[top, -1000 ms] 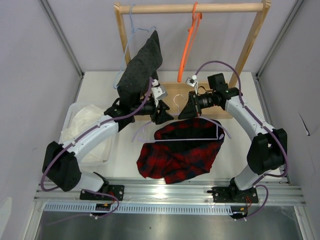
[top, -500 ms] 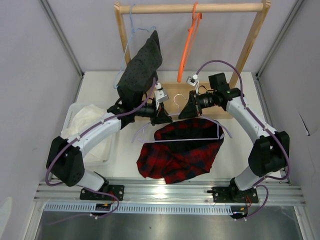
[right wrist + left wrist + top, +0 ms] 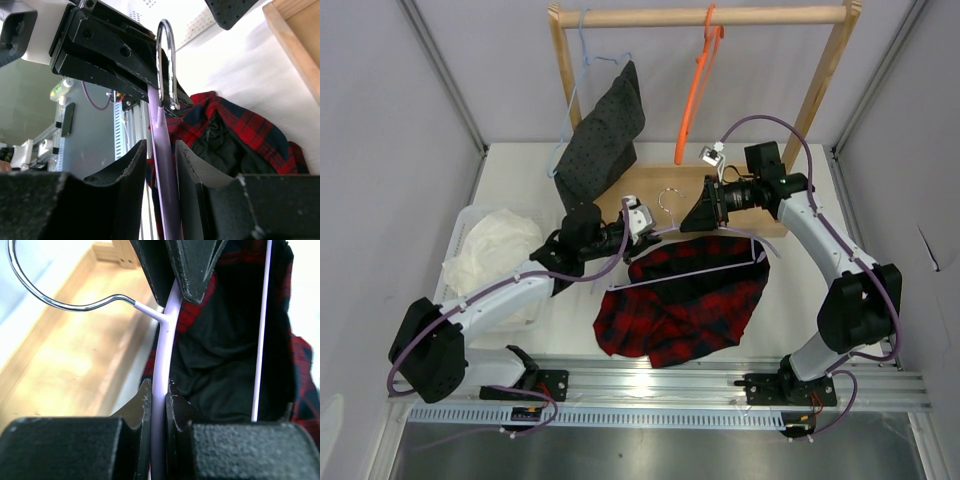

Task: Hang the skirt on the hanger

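I see one skirt (image 3: 680,305), red-and-black plaid, crumpled on the table (image 3: 510,180) between my two arms. One hanger (image 3: 685,275), thin lilac with a silver hook, is held in the air above its upper part. Both arms reach inward to the hanger's neck. My left gripper (image 3: 157,390) is clamped on it; my right gripper (image 3: 160,146) straddles it, jaws slightly parted. An orange hanger (image 3: 698,95) and a light blue hanger (image 3: 582,60) hang on the rack (image 3: 720,16).

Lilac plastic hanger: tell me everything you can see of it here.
Thin pale lilac plastic hanger with a silvery wire hook. The left gripper is clamped on its shoulder by the neck; the right gripper's jaws flank it with slight gaps. Its lower bar is above the red-and-black plaid skirt.
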